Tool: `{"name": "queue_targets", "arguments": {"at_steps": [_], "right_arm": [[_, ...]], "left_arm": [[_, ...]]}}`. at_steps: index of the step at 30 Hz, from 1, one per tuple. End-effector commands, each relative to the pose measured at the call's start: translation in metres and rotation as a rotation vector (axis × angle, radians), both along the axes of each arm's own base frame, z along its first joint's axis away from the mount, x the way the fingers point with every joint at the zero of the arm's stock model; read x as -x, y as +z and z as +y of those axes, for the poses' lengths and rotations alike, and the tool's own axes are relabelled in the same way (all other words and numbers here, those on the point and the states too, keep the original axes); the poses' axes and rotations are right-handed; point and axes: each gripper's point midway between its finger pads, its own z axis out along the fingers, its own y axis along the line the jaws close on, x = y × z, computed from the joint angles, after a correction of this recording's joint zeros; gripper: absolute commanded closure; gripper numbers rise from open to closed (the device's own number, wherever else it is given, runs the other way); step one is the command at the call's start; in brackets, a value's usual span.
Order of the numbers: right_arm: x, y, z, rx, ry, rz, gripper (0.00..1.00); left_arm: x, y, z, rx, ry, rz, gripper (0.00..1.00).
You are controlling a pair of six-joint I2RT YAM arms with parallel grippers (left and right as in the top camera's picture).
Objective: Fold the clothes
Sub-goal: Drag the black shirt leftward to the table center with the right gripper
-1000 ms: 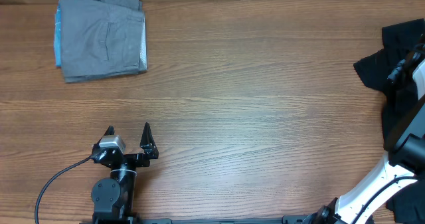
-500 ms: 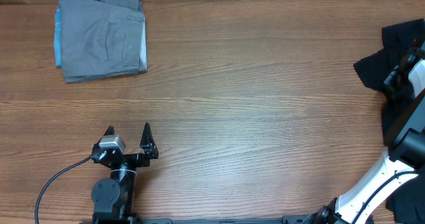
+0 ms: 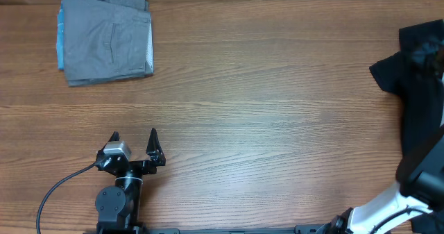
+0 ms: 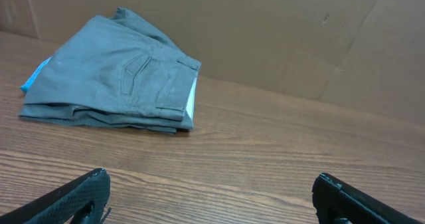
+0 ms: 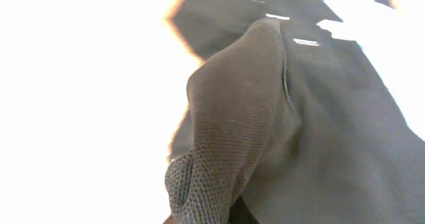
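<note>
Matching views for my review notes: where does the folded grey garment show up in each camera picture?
Overhead: folded grey garment at the top left of the wooden table.
Left wrist: upper left, lying flat.
Right wrist: not in it; the black shirt fills about half the view.
Shared landmark: the light blue cloth peeking out under it.

No text, label or number can be read anywhere; the small white marks (image 5: 305,42) on the black shirt (image 5: 332,131) are too blurred.
</note>
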Motion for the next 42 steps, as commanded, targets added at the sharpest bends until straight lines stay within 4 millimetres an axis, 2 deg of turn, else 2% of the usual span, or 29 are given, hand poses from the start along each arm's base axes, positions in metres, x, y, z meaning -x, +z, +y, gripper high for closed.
{"name": "queue_targets", "arguments": {"at_steps": [1,2,4,5,6,7,11,12,15,17,18,19,20,21,24,27,28,31,34,36,42], "right_arm": [[-0.042,0.034,0.103,-0.21,0.242,-0.158,0.96],[-0.047,0.035,0.125,-0.232,0.293,-0.164,0.96],[-0.059,0.037,0.186,-0.271,0.395,-0.166,0.96],[-0.064,0.041,0.235,-0.285,0.479,-0.176,0.96],[-0.067,0.045,0.27,-0.294,0.538,-0.188,0.96],[-0.067,0.05,0.309,-0.298,0.613,-0.206,0.96],[-0.051,0.067,0.426,-0.312,0.842,-0.269,0.96],[-0.048,0.069,0.439,-0.318,0.862,-0.276,0.96],[-0.024,0.079,0.505,-0.356,0.969,-0.307,0.96],[-0.009,0.083,0.533,-0.367,1.027,-0.316,0.96],[-0.006,0.083,0.539,-0.369,1.04,-0.317,0.96],[0.0,0.083,0.547,-0.373,1.057,-0.314,0.88],[0.001,0.083,0.549,-0.373,1.061,-0.313,0.65],[0.001,0.083,0.549,-0.373,1.062,-0.313,0.47],[-0.002,0.086,0.538,-0.371,1.04,-0.295,0.27],[-0.004,0.103,0.515,-0.36,1.004,-0.269,0.04],[-0.002,0.117,0.502,-0.34,1.001,-0.261,0.0],[0.012,0.146,0.472,-0.302,0.99,-0.232,0.0],[0.037,0.177,0.434,-0.307,0.94,-0.196,0.0],[0.058,0.182,0.42,-0.335,0.929,-0.149,0.0],[0.086,0.171,0.393,-0.317,0.892,-0.032,0.0]], "left_arm": [[0.0,0.001,0.004,-0.028,0.017,-0.006,0.0],[0.0,0.001,0.004,-0.028,0.017,-0.006,0.0],[0.0,0.001,0.004,-0.028,0.017,-0.006,0.0],[0.0,0.001,0.004,-0.028,0.017,-0.006,0.0],[0.0,0.001,0.004,-0.028,0.017,-0.006,0.0],[0.0,0.001,0.004,-0.028,0.017,-0.006,0.0],[0.0,0.001,0.004,-0.028,0.017,-0.006,0.0],[0.0,0.001,0.004,-0.028,0.017,-0.006,0.0],[0.0,0.001,0.004,-0.028,0.017,-0.006,0.0],[0.0,0.001,0.004,-0.028,0.017,-0.006,0.0],[0.0,0.001,0.004,-0.028,0.017,-0.006,0.0],[0.0,0.001,0.004,-0.028,0.017,-0.006,0.0],[0.0,0.001,0.004,-0.028,0.017,-0.006,0.0],[0.0,0.001,0.004,-0.028,0.017,-0.006,0.0],[0.0,0.001,0.004,-0.028,0.017,-0.006,0.0],[0.0,0.001,0.004,-0.028,0.017,-0.006,0.0],[0.0,0.001,0.004,-0.028,0.017,-0.006,0.0],[0.0,0.001,0.004,-0.028,0.017,-0.006,0.0],[0.0,0.001,0.004,-0.028,0.017,-0.006,0.0],[0.0,0.001,0.004,-0.028,0.017,-0.006,0.0],[0.0,0.001,0.004,-0.028,0.017,-0.006,0.0]]}}
